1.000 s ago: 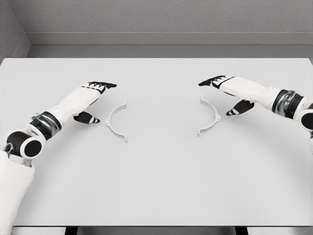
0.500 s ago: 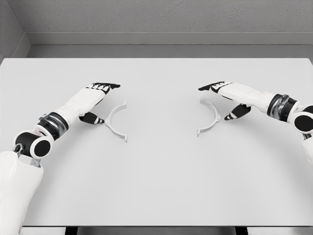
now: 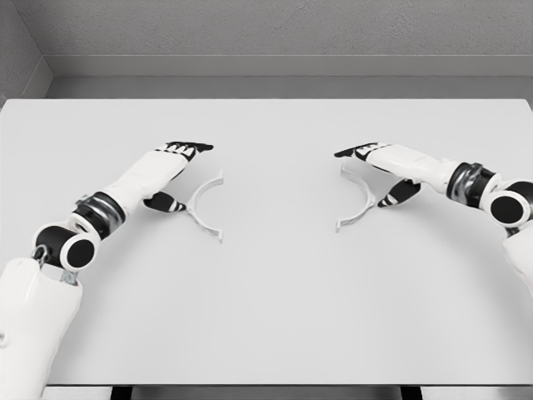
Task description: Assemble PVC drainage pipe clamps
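Two white half-ring clamp pieces lie flat on the white table (image 3: pixel 266 317), well apart, their open sides facing each other. The left hand (image 3: pixel 171 171) is spread open around the outer curve of the left clamp half (image 3: pixel 202 208): fingers (image 3: pixel 190 148) stretched above its upper end, thumb at or just beside its curve; grip not closed. The right hand (image 3: pixel 385 167) is likewise open beside the right clamp half (image 3: pixel 358 198), fingers over its upper end, thumb just beside the arc. Actual contact cannot be told.
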You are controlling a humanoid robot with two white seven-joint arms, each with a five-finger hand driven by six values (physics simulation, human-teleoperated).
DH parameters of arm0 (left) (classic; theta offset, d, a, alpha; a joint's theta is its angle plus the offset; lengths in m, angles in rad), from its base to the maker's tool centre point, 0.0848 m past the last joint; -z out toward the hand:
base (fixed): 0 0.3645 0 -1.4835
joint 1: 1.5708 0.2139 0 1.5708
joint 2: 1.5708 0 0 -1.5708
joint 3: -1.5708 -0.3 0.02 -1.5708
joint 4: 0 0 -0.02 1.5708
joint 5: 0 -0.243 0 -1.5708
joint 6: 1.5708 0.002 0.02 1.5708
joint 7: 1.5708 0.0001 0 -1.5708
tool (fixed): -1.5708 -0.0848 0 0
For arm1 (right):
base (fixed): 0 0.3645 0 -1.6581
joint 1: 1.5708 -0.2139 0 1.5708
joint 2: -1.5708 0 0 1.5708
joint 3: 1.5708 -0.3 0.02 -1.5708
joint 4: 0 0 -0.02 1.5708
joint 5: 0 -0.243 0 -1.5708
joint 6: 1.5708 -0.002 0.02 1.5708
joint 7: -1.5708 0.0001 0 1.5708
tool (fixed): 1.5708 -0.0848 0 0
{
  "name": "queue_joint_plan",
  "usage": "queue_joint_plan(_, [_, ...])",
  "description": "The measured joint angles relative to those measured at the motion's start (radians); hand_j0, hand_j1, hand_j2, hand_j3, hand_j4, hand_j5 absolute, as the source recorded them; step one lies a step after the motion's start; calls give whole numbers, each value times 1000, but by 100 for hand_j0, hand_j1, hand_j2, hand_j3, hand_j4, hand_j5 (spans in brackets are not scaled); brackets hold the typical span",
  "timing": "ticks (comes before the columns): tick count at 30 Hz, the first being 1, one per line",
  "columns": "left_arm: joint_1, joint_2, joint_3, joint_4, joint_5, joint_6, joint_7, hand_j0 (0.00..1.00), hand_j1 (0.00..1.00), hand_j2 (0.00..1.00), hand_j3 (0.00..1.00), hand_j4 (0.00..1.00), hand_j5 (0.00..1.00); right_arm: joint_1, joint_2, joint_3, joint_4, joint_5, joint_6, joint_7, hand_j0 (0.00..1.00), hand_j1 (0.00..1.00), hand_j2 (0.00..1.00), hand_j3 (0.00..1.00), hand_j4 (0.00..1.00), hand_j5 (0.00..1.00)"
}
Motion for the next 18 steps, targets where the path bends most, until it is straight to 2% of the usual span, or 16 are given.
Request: queue_joint_plan(18, [-3, -44, -9, -10, -35, 2, 0, 100, 100, 100, 100, 100, 100, -6, 21, -1, -10, 1, 0, 0, 100, 100, 100, 100, 100, 100])
